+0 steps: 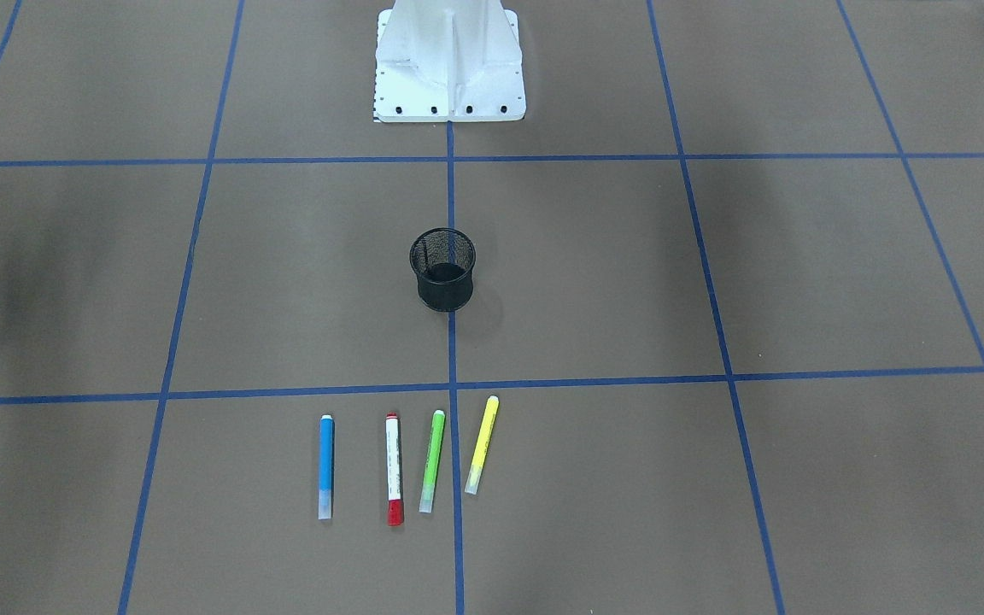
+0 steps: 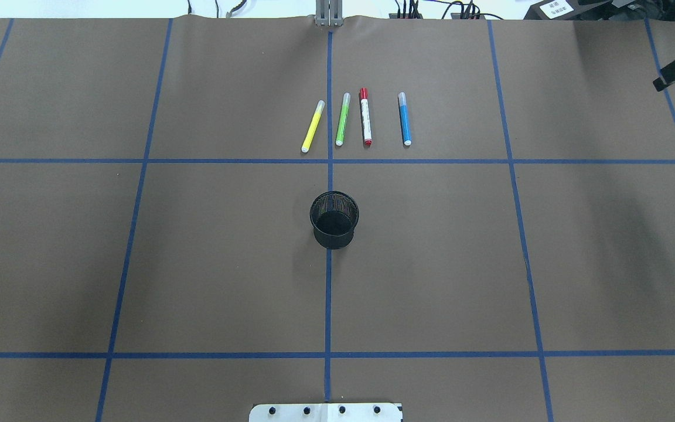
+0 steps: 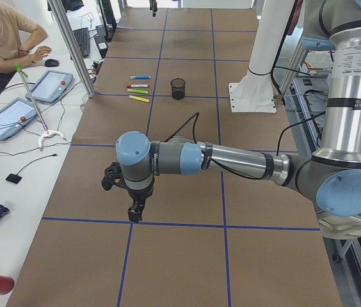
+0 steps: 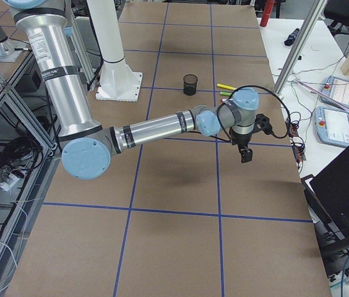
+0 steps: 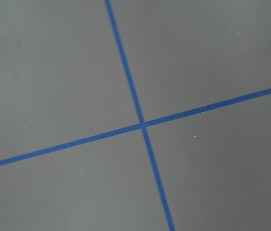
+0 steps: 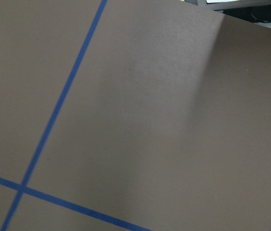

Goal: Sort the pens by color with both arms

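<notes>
Brown surface [image 1: 714, 273] with blue tape grid, row lying flat near black mesh cup [image 1: 442, 269]: blue pen [image 1: 326, 465], red-capped pen [image 1: 393, 470], green pen [image 1: 432, 461], yellow pen [image 1: 482, 444]. Probably light, stiff, slick, rolly, so best pinched mid-barrel. Left gripper [image 3: 136, 211] and right gripper [image 4: 244, 154] hovering well away, can't tell whether wide or narrow.

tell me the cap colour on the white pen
Red cap, best seen in the front-facing view.

Left arm [image 3: 232, 160] bent at the elbow; right arm [image 4: 156, 130] likewise
</notes>
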Available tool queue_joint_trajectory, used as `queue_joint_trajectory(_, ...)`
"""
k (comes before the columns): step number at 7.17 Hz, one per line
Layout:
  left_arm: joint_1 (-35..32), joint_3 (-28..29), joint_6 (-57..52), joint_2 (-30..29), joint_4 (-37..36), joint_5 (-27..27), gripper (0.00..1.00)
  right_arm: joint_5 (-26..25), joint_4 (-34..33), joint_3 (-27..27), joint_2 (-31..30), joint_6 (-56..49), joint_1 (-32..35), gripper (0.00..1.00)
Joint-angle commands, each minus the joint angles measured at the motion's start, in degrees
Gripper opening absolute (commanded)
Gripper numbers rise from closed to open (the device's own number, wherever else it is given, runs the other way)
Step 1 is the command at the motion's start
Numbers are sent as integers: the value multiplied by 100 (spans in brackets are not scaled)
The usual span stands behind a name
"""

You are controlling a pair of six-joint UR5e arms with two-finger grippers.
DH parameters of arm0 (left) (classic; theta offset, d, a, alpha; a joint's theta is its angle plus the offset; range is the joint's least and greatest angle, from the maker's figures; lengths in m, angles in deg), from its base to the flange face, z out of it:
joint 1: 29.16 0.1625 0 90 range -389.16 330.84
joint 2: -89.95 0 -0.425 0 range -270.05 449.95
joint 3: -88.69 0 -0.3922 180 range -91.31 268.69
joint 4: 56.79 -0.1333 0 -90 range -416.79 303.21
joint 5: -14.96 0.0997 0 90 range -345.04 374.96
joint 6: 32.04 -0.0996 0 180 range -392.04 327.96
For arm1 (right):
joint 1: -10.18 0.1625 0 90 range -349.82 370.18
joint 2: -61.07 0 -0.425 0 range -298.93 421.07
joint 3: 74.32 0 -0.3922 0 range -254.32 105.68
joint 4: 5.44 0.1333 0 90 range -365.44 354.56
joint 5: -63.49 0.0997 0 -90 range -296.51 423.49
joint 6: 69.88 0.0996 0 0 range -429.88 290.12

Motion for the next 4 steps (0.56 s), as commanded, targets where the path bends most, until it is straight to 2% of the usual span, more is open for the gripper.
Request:
queue_joint_trajectory(1, -106, -5, 1224, 411, 392, -8, 99, -3, -6, -13, -679, -893, 397, 100)
queue_joint_trajectory(2, -106, -32, 1321, 596, 760, -17, 99, 6, -15, -13, -838, -984, 572, 100)
queue_joint_trajectory(4, -80, -76, 1348, 650, 746, -17, 99, 164, -469, 22, -954, -984, 923, 100)
